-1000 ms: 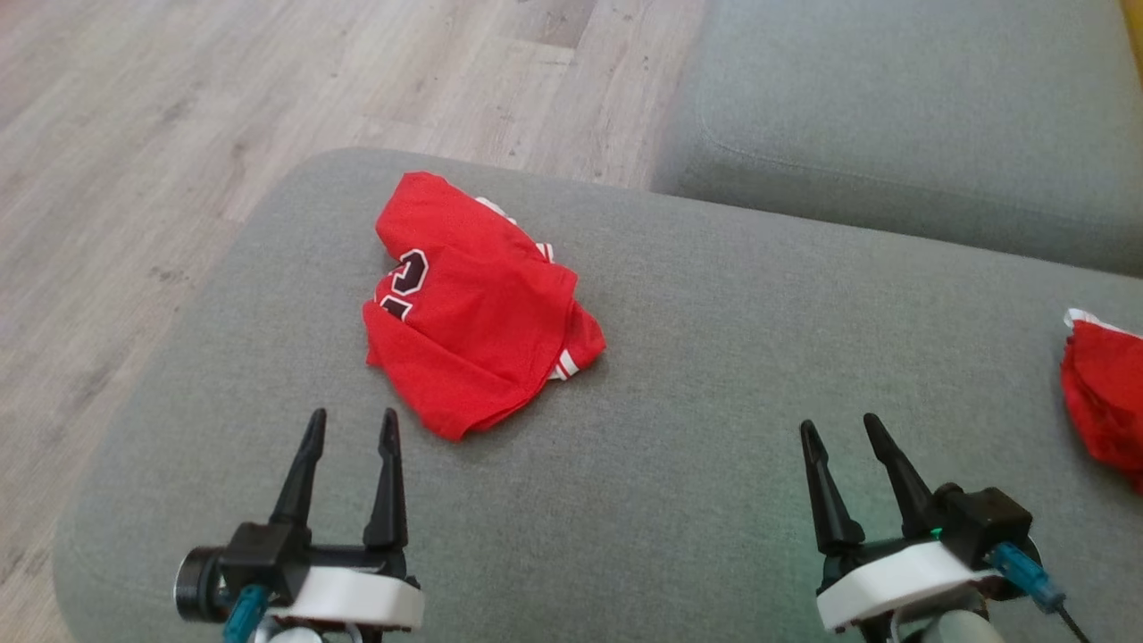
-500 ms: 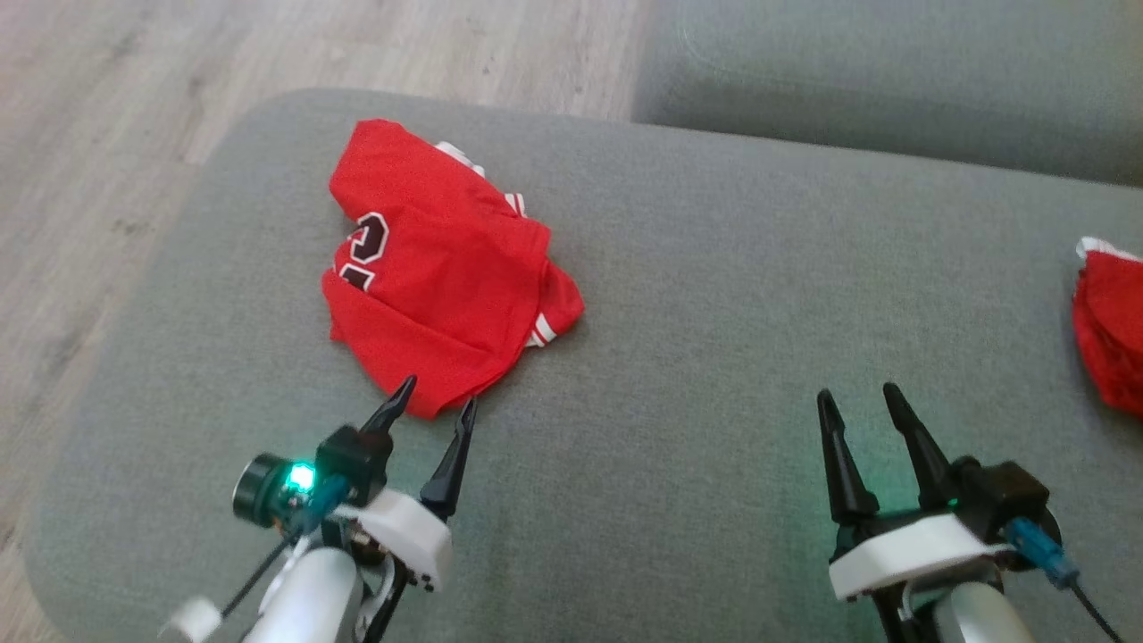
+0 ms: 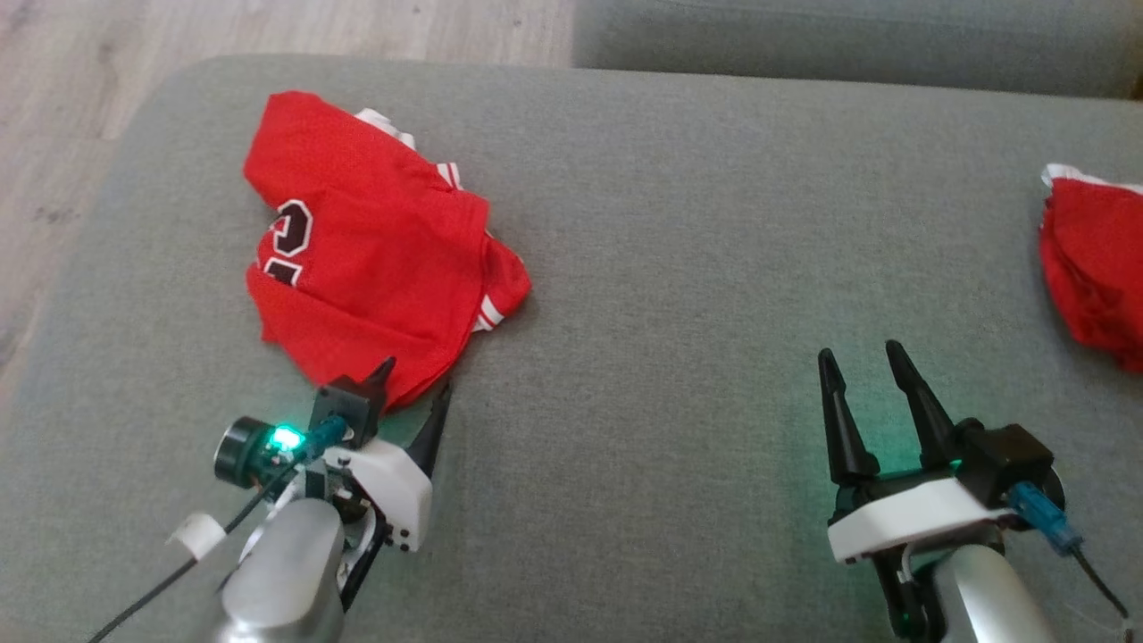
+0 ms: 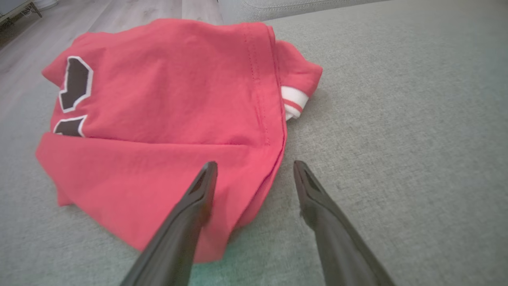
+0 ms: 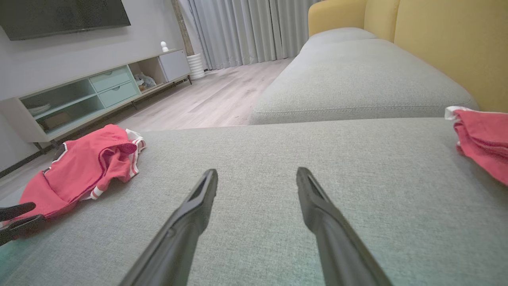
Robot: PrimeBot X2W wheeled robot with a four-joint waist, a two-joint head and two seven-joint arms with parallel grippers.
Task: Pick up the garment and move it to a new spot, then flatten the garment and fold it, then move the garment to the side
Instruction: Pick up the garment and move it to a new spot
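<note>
A crumpled red garment (image 3: 375, 259) with a black-and-white number and white-striped trim lies on the left part of the grey sofa cushion (image 3: 679, 223). My left gripper (image 3: 415, 379) is open at the garment's near corner. In the left wrist view the garment (image 4: 170, 99) spreads before that gripper (image 4: 254, 165), one finger over the red cloth and the other over bare cushion. My right gripper (image 3: 859, 353) stands open above bare cushion on the right, holding nothing. The right wrist view has its open fingers (image 5: 257, 171) and the garment (image 5: 79, 171) far to the left.
A second red garment (image 3: 1094, 268) lies at the cushion's right edge. Another grey cushion (image 3: 848, 40) sits beyond, with wooden floor (image 3: 89, 45) past the left edge. The right wrist view takes in a yellow backrest (image 5: 436, 39) and a TV cabinet (image 5: 79, 91).
The head camera has tilted down and shifted. My left gripper has turned and advanced from the near cushion to the garment's near corner, staying open. The right gripper has barely moved.
</note>
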